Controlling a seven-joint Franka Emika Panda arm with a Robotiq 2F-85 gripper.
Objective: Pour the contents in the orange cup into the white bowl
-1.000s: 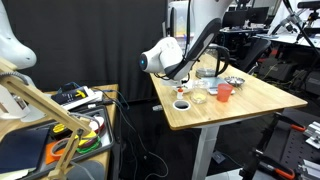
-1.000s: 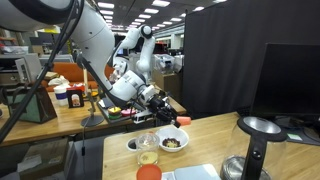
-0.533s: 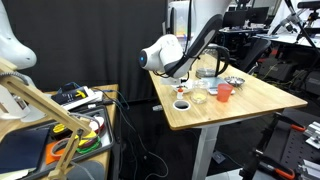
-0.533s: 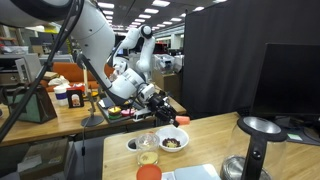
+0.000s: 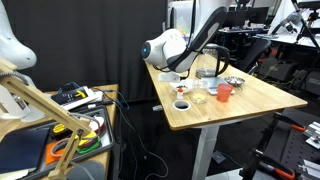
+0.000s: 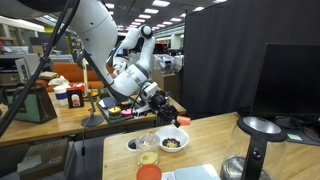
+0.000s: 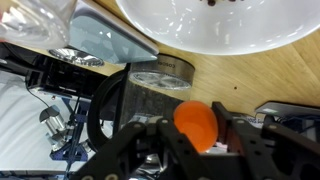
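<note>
Clear cup: top left corner of the wrist view, blurred; probably clear plastic.
Arm: reaches in over the table's left part in an exterior view.
Table: bare wood between the bowl and the gripper.
Gripper: clamped narrow on the orange cup, with a dark finger on each side of it.
Orange cup: held between the fingers, off the table, near the bowl's rim but not touching it. I cannot tell its tilt.
White bowl: on the table across the top of the wrist view, with dark reddish bits at its upper edge. In an exterior view the bowl sits just under the gripper, with dark contents inside.
Red cup: upright on the table, right of the arm's end.
Metal bowl: just behind the red cup, toward the table's right side.
</note>
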